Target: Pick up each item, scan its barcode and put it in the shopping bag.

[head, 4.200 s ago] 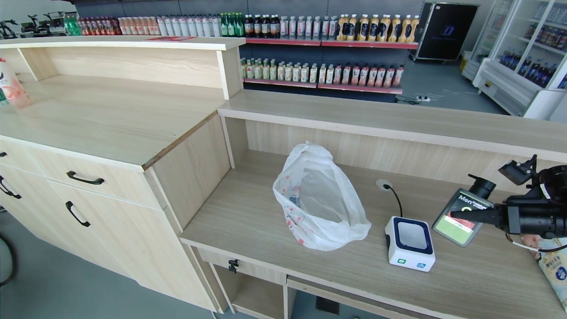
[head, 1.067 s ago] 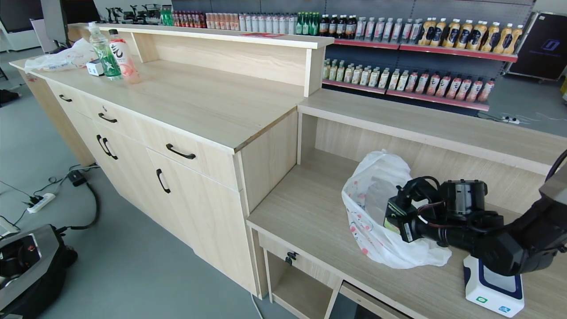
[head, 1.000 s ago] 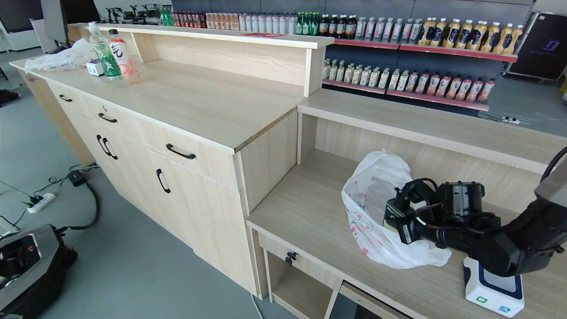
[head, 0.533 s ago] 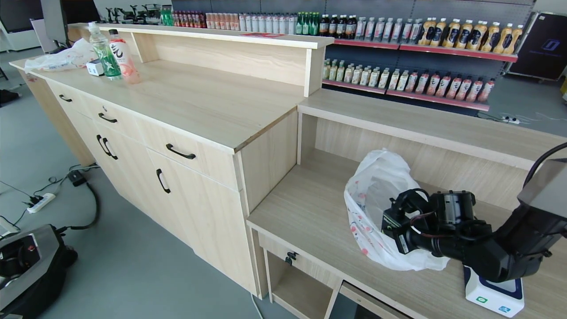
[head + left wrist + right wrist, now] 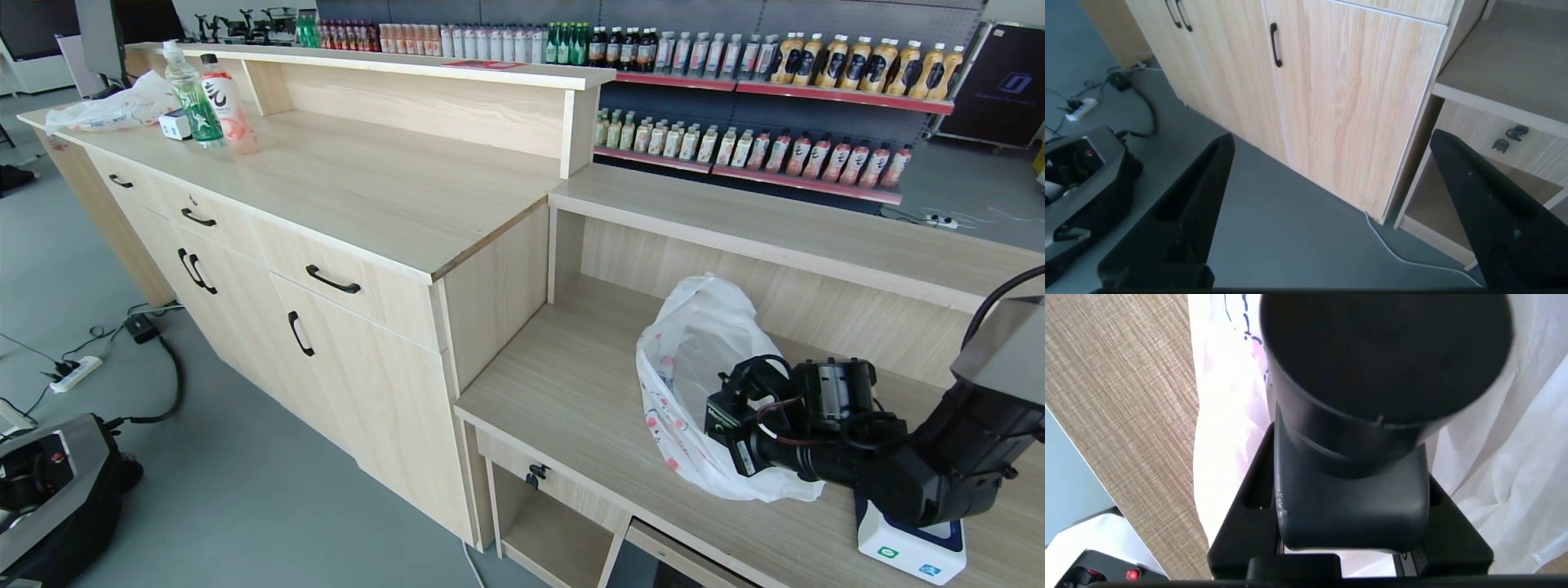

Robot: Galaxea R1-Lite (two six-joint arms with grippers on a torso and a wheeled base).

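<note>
Right gripper [image 5: 717, 408] — clamped on a dark-capped bottle [image 5: 1384, 359] — sits at the mouth of the shopping bag [image 5: 694, 343], lower right.

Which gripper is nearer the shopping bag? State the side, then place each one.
Right. The right gripper sits at the open mouth of the shopping bag on the lower counter. The left gripper hangs open above the floor before the cabinet doors, away from the bag.
</note>
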